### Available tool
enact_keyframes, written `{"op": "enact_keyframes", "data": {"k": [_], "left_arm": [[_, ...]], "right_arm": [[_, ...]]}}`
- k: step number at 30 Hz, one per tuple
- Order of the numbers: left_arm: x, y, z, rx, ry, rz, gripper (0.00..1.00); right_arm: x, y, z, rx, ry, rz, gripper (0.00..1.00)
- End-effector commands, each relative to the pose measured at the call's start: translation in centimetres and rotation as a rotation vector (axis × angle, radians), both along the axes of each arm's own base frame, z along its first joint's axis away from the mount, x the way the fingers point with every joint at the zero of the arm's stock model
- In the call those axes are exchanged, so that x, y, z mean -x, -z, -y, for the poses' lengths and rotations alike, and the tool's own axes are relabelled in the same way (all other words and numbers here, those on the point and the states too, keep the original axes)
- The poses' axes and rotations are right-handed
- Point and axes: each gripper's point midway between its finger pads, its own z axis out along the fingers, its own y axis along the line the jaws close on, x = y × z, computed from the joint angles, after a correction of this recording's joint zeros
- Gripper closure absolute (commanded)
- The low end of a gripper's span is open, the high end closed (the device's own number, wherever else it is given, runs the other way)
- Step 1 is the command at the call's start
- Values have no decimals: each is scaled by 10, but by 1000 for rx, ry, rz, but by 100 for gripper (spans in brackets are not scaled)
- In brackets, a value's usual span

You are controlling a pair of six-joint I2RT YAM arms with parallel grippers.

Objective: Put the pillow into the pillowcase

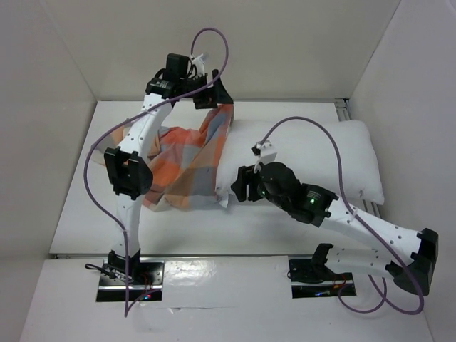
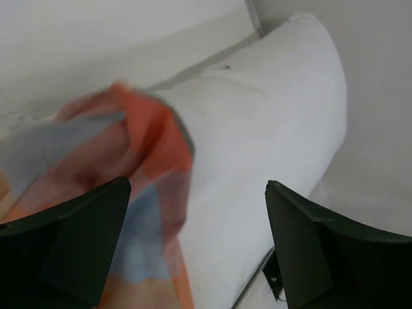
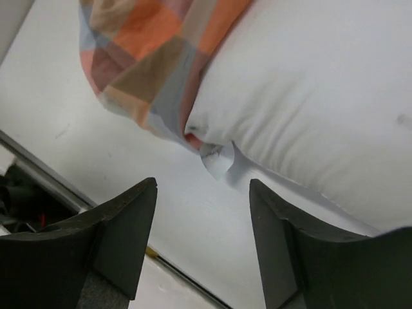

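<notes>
The robot shows white arm links (image 1: 139,128), black joints (image 1: 128,174), looping purple cables (image 1: 211,29) and black wedge-shaped tool fingers (image 2: 77,238).

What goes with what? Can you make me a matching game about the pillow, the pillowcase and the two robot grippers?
Things:
1. pillow
2. pillowcase
3. left gripper
4. right gripper

Clues:
a. orange, grey and blue checks
b. open, by the pillow's near left corner
c. plain white
d. open, above the pillowcase's far edge

Pairs: 1-c, 2-a, 3-d, 4-b
</notes>
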Motion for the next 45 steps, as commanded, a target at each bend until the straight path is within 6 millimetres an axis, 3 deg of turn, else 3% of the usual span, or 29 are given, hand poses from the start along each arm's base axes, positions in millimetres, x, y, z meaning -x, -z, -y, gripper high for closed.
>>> {"op": "enact_keyframes", "data": {"k": [1, 2, 3, 4, 5, 6, 7, 8, 10, 11, 12, 13, 14, 15, 17, 19, 20, 24, 26, 27, 28, 29, 31, 32, 33, 35, 37, 42, 45], "left_arm": [[-2, -15, -41, -107, -99, 70, 0], [-1, -2, -52, -133, -121, 45, 9], [-2, 0, -60, -172, -154, 56, 17], [4, -10, -67, -188, -181, 67, 24], [7, -3, -72, -219, -196, 60, 48], [6, -2, -80, -247, -234, 65, 58], [8, -5, -83, -262, -245, 77, 67], [11, -16, -87, -263, -260, 100, 73], [13, -8, -92, -302, -259, 95, 67], [23, -10, -81, -309, -227, 99, 57], [28, -6, -74, -335, -197, 110, 49], [31, 2, -69, -363, -196, 94, 38], [42, 9, -51, -382, -162, 86, 35], [42, 31, -47, -443, -157, 61, 33], [49, 48, -29, -488, -134, 52, 29], [47, 64, -25, -508, -151, 16, 22], [46, 70, -24, -513, -149, 7, 20], [51, 80, -10, -509, -107, -10, 15], [53, 85, -10, -530, -112, -13, 24], [51, 85, -13, -542, -126, -9, 34], [50, 86, -15, -548, -144, -11, 53], [42, 86, -23, -559, -173, -9, 99], [40, 87, -45, -572, -211, -56, 100], [39, 75, -51, -549, -221, -45, 100], [38, 73, -68, -534, -241, -62, 100], [54, 55, -74, -425, -190, -74, 100], [53, 41, -91, -333, -184, -62, 100], [64, 35, -108, -277, -154, -77, 100], [66, 40, -112, -282, -161, -96, 100]], "right_arm": [[-17, -23, 14, 13, 127, 50, 35], [-27, -28, 21, 31, 191, 79, 38], [-38, -45, 22, 11, 252, 109, 51], [-47, -42, 21, 48, 289, 114, 58], [-55, -49, 20, 55, 315, 139, 62], [-68, -72, 25, 48, 392, 192, 65], [-76, -76, 29, 68, 436, 202, 76], [-88, -67, 26, 132, 456, 201, 77], [-118, -81, 43, 144, 538, 188, 75], [-136, -69, 41, 172, 528, 155, 66], [-159, -60, 57, 157, 501, 84, 53], [-171, -69, 62, 130, 499, 66, 40], [-182, -57, 64, 144, 479, 35, 15], [-194, -61, 73, 121, 464, 22, 8], [-207, -45, 83, 161, 476, -31, 0], [-218, -37, 92, 172, 479, -63, 0], [-223, -21, 89, 190, 454, -102, 0], [-224, 11, 71, 181, 370, -158, 0], [-218, 37, 64, 175, 326, -202, 0], [-222, 44, 63, 161, 320, -202, 0], [-219, 49, 62, 162, 309, -216, 2], [-220, 55, 61, 161, 315, -231, 5], [-216, 49, 63, 177, 334, -207, 6], [-212, 45, 62, 190, 359, -178, 3], [-209, 24, 58, 173, 354, -114, 0], [-198, 8, 45, 195, 324, -48, 0], [-191, -2, 33, 194, 290, -4, 0], [-171, 16, -13, 247, 132, -14, 0], [-172, 57, -21, 309, 118, -93, 0]]}}
